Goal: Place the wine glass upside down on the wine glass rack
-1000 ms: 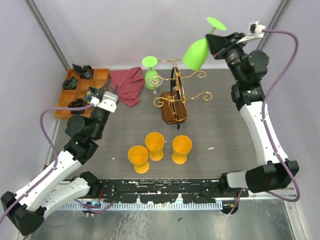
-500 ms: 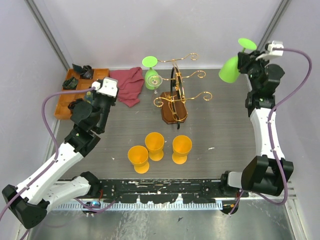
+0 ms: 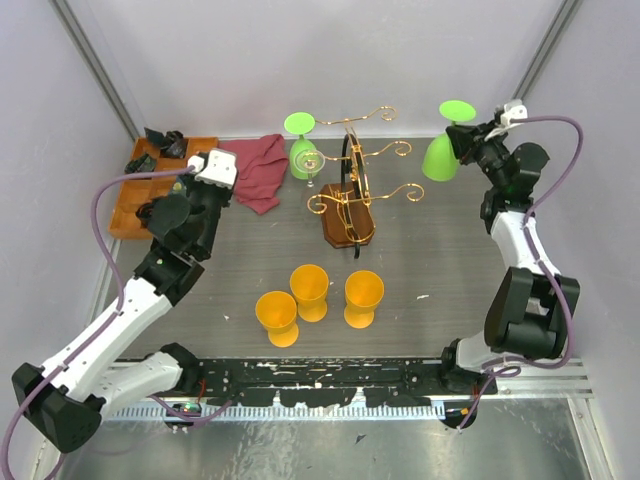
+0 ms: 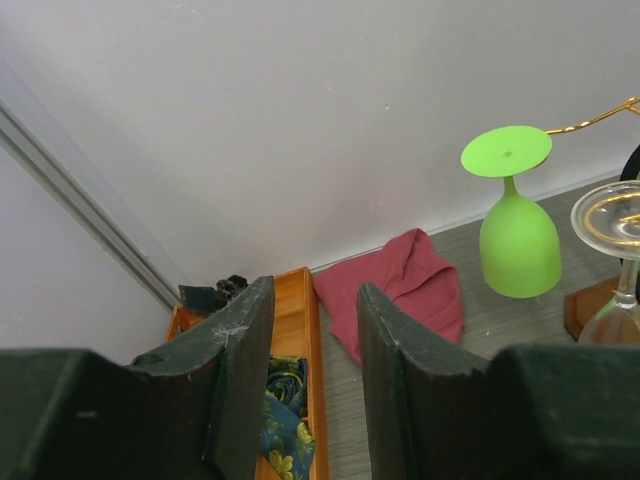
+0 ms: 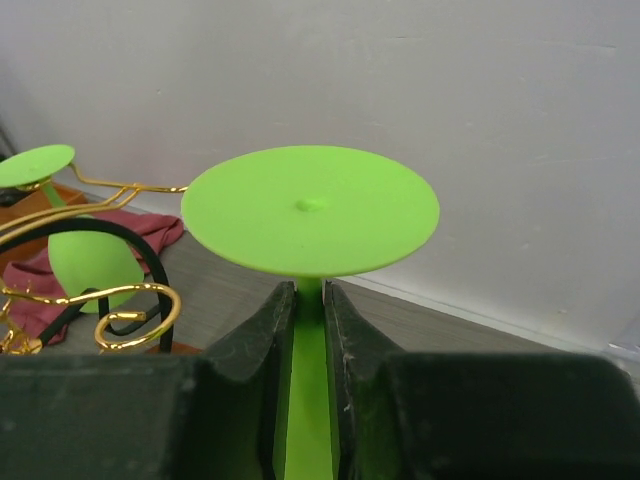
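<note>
While 3 orange cups (image 3: 310,292) stood nearest the arm bases on the grey table (image 3: 450,260), the wine glass rack (image 3: 350,195) sat beyond them at mid-table: gold wire scrolls around a dark arched post on an oval brown base. A second green glass (image 3: 302,150) hung foot-up from its left side, with a clear glass (image 4: 615,225) beside it. Farther back, right of the rack and apart from it, the wine glass (image 3: 440,150) was upside down near the back wall (image 3: 300,60). It was bright opaque lime green, its flat round foot on top and its bowl opening downward; the rim was clear of the table.

The right arm rose from its near base, folded sharply at the elbow and stretched to the far right corner. There the right gripper (image 5: 309,305) was clamped on the stem just below the foot. The left arm reached from the near left toward the far left. The left gripper (image 4: 312,300) faced the wall above the red cloth (image 3: 255,170) and the wooden tray (image 3: 130,205), its fingers parted with nothing between them
</note>
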Robot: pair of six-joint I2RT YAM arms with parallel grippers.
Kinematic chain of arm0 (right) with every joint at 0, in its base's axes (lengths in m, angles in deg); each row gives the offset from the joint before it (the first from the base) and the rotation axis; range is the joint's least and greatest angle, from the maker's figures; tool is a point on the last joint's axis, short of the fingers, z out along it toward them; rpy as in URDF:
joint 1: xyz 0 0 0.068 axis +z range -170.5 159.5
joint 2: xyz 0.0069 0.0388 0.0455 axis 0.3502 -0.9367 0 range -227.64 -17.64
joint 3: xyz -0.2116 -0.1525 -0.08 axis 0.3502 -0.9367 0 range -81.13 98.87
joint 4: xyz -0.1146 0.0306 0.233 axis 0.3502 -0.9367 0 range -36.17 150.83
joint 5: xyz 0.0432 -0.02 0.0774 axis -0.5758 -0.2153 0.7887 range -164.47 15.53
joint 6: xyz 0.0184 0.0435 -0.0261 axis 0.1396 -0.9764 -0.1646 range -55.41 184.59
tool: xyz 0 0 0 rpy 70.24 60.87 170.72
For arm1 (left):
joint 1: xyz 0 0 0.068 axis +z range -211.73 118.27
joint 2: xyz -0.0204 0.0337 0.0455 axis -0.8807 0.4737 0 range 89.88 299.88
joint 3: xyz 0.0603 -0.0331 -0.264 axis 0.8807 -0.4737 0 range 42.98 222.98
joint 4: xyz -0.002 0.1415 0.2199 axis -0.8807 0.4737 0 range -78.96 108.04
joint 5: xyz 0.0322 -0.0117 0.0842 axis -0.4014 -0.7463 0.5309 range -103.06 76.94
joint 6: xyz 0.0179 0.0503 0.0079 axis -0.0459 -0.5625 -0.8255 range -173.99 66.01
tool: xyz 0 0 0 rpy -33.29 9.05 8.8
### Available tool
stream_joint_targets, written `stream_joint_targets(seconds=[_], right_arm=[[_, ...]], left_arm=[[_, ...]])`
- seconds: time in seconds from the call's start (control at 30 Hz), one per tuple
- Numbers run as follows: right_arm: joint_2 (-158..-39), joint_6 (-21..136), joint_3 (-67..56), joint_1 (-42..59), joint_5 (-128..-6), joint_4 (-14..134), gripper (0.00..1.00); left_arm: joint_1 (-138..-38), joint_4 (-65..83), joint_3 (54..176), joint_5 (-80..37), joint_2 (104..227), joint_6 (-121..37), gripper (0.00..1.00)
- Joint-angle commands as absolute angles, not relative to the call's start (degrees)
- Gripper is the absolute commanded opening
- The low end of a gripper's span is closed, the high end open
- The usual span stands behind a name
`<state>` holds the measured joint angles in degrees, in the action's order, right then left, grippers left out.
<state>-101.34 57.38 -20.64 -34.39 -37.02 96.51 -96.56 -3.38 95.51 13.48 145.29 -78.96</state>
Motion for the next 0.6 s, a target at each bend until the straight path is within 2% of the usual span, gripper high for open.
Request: stream_joint_targets(seconds=[0.0,0.13,0.27,0.37,0.57], right_arm=[[-105.08,57.27,-22.30,-34.44,-28.58,112.12,0.00],[-111.69,50.06,-24.61,-35.03,-25.98,128.52,0.00],[-124.17,26.73,-18.73,-36.85,-20.39,155.29,0.02],[-130.10,20.32,-12.10,-36.18,-17.63,158.50,0.00],[-131.92,22.18,-10.74,-35.36,-18.24,157.99,0.03]], left_arm=[[-94.88,-7.12,97.46,12.08,146.92,-78.35,0.46],[-93.43,-8.22,97.88,11.10,148.67,-78.21,0.46],[-91.82,-8.56,98.51,10.33,150.47,-78.10,0.45],[-90.82,-9.01,98.68,10.19,151.37,-77.68,0.46],[-89.24,-9.34,98.44,10.20,152.29,-77.20,0.46]])
